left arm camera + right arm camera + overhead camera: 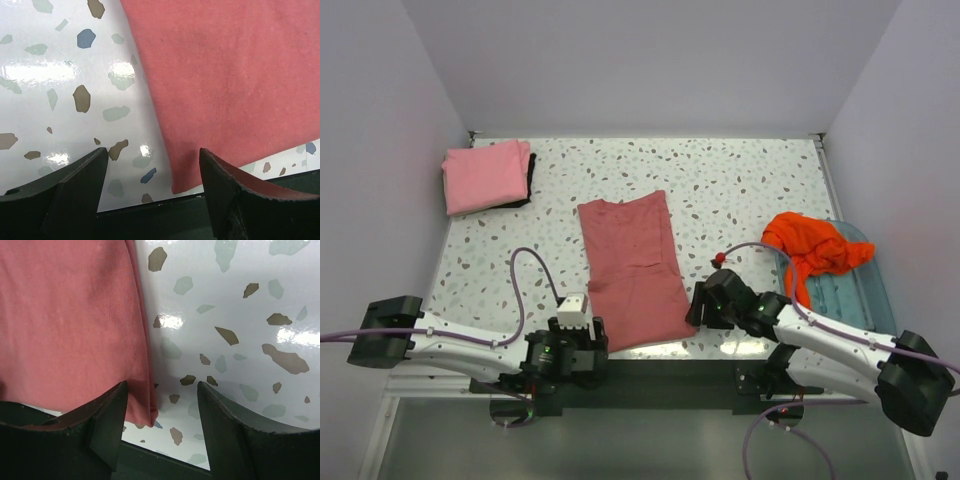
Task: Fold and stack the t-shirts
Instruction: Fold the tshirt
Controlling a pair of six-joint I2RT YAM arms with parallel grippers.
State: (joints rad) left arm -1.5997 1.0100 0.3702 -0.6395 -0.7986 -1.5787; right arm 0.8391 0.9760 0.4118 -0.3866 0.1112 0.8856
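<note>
The dusty rose-red t-shirt (635, 270) lies folded into a long strip in the middle of the table. My left gripper (582, 322) is open and empty at its near left corner (182, 185), with one finger (220, 180) over the cloth. My right gripper (698, 305) is open and empty at its near right corner (142, 415). The lighter pink t-shirt (485, 176) lies folded at the far left. The bright orange t-shirt (815, 247) is crumpled on the right, partly over the tray.
The pale blue see-through tray (845, 290) sits at the right edge. A dark item (530, 180) shows under the pink shirt. The table's dark front edge (165, 207) runs just below both grippers. Walls close in the table on three sides.
</note>
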